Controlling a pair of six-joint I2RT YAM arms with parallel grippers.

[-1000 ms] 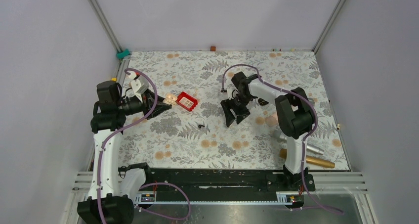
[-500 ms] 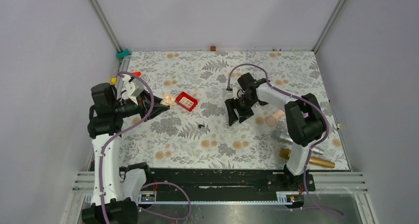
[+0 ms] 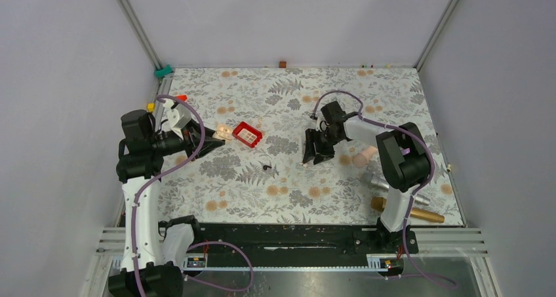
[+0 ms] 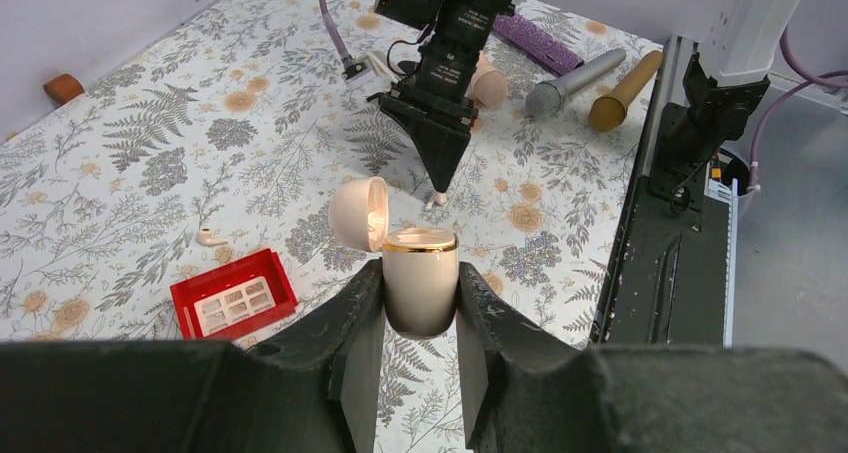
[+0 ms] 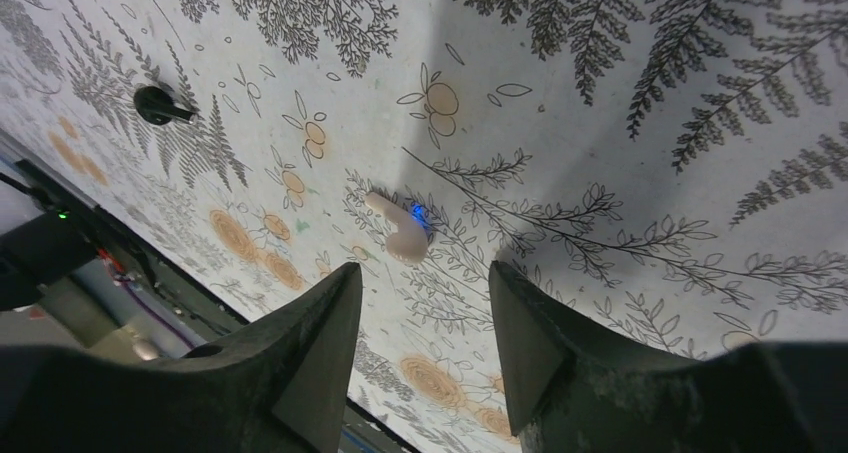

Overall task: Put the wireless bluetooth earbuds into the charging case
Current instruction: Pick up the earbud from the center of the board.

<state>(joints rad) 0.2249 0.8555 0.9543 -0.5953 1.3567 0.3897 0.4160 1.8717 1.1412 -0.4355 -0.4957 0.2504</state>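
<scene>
From above, my left gripper (image 3: 211, 141) sits toward the left of the floral table (image 3: 275, 198), clamped on the cream charging case (image 3: 223, 132) just beside a red box (image 3: 247, 134). My right gripper (image 3: 319, 151) points down at the table right of centre. A small black knob is visible from up here.

At my left wrist, the case stands upright between my fingers (image 4: 355, 323), lid hinged open, gold rim up. It is a smooth, hard pebble (slippery, I judge), so a squeeze across its broad sides seems the right hold. I count one case and two white earbuds: the first earbud (image 4: 210, 237) lies on the table beyond the red box, and the second earbud (image 4: 435, 201) lies just under the tip of my right gripper. A silver microphone (image 4: 575, 73) and a gold microphone (image 4: 625, 78) lie further off.

Under my right wrist, the second earbud lies just ahead of my jaws, which stand apart with nothing between them. A tiny blue light shows beside it. It looks featherlight, glossy and rigid (apt to squirt out of a pinch), so I would take it gently across the bulbous head, not the thin stem. One small black knob (image 5: 155, 103) lies well apart.
</scene>
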